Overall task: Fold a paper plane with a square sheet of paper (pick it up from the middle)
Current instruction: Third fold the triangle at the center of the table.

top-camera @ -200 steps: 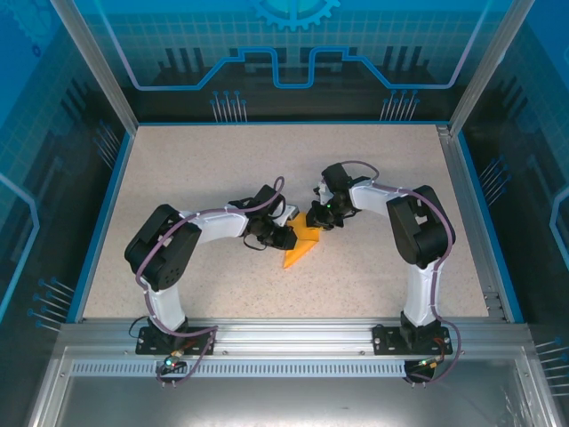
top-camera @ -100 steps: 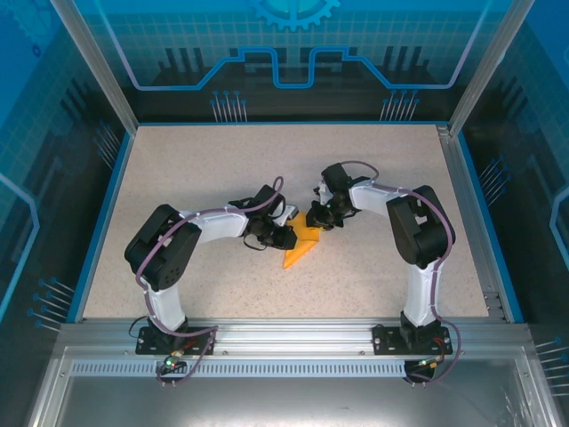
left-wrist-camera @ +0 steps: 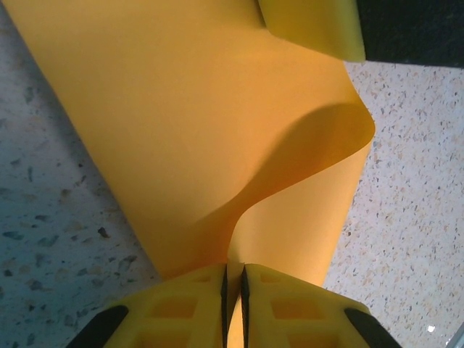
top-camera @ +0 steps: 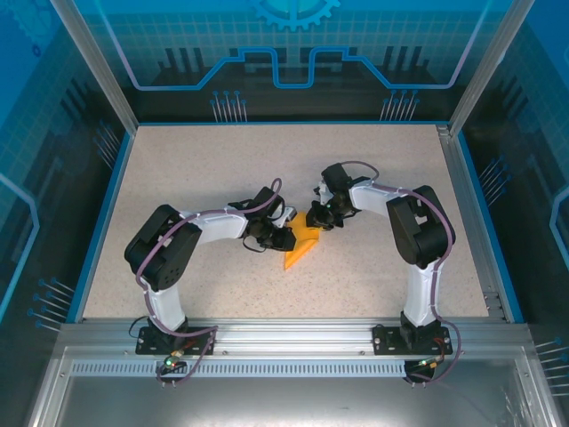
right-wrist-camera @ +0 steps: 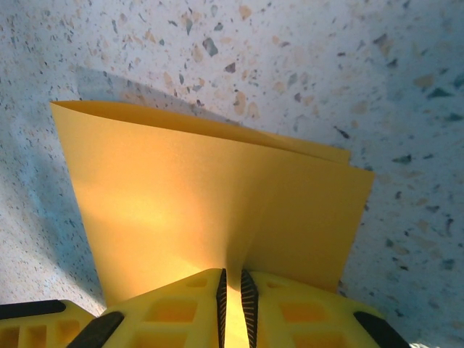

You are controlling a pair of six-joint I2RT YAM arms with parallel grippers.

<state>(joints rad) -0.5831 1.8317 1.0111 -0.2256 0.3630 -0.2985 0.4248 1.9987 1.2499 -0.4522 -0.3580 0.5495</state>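
The square sheet of paper (top-camera: 302, 244) is a folded orange-yellow piece held between both arms at the table's middle, its point aimed at the near edge. My left gripper (top-camera: 286, 234) is shut on its left side. In the left wrist view the paper (left-wrist-camera: 181, 109) curls up in a wave from the pinching jaws of that gripper (left-wrist-camera: 233, 290). My right gripper (top-camera: 318, 221) is shut on the far right side. In the right wrist view the paper (right-wrist-camera: 210, 196) shows doubled layers rising from the closed jaws of that gripper (right-wrist-camera: 232, 297).
The speckled table (top-camera: 178, 169) lies open on all sides of the paper. Blue walls and metal frame posts (top-camera: 98, 71) ring it. The right gripper's dark body (left-wrist-camera: 413, 29) sits close beyond the paper's upper corner in the left wrist view.
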